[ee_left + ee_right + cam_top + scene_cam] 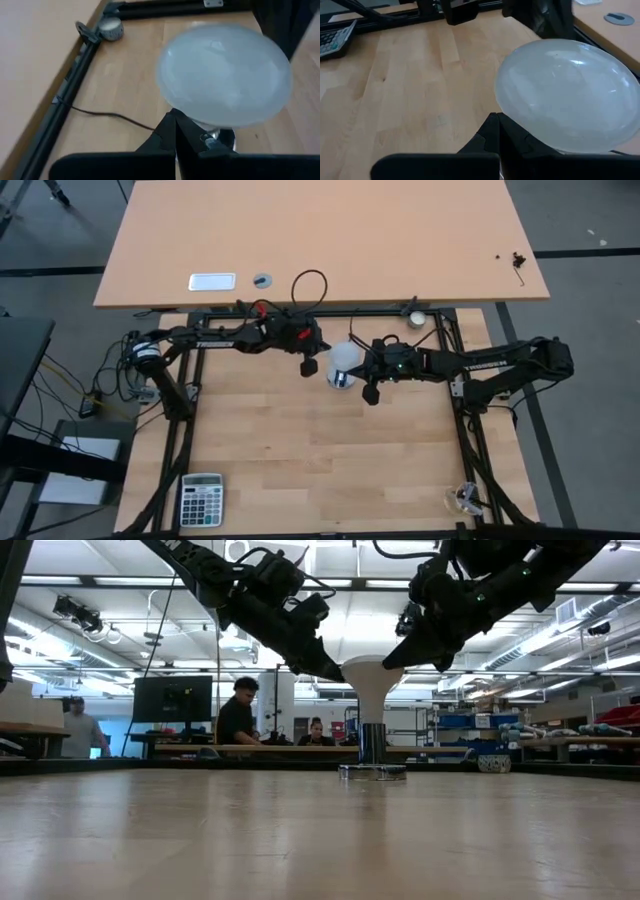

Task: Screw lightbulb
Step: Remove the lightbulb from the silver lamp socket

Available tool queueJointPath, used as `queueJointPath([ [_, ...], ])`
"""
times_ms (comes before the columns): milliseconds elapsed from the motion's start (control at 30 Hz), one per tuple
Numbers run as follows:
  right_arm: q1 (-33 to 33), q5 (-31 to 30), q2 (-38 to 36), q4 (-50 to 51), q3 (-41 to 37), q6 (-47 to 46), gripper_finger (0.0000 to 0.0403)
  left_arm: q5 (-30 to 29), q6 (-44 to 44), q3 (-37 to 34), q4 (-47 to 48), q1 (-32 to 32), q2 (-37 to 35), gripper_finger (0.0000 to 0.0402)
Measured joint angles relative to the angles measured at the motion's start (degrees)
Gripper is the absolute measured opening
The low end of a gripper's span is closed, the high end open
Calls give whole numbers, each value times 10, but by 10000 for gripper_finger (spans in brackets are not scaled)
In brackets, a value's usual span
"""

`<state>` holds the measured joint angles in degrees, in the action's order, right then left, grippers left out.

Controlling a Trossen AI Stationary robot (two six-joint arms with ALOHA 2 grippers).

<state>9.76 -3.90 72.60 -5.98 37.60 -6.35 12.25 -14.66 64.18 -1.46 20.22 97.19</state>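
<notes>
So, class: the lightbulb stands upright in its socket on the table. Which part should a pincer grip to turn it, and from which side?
Grip the lightbulb across its wide dome, coming from above. It stands dome-up, neck narrowing into the dark socket, so only the dome gives opposite faces to pinch, and a top grip probably lines up with the turning axis. The left pincer and right pincer flank it.
</notes>
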Motion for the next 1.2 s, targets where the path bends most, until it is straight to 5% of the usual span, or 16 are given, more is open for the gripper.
queueJointPath([
  [233, 18, -58, 2, 33, -1, -2, 4, 36, -3, -4, 33, -30, 0, 0],
  [533, 23, -42, -6, 49, -1, -1, 4, -30, -15, -3, 48, -61, -11, 0],
  [1200, -19, -20, -14, 4, -1, 0, 5, -23, 34, 3, -122, 48, -21, 0],
])
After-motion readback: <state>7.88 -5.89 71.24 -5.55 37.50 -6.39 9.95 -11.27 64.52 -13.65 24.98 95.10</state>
